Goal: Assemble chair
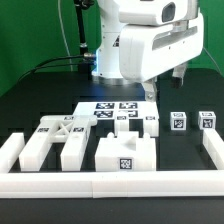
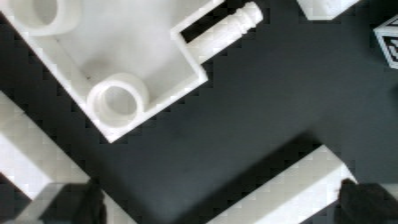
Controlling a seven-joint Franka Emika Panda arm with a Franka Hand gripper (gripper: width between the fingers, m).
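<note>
Arm bent low over the black bench. Claw points downward behind the matte white blocky plastic chair pieces, jaws spread wide, holding nothing.

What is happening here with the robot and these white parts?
The robot arm hangs over the black table with its gripper open and empty. The chair's X-braced panel, a large tagged block and two small cubes lie on the table. None is being held.
</note>
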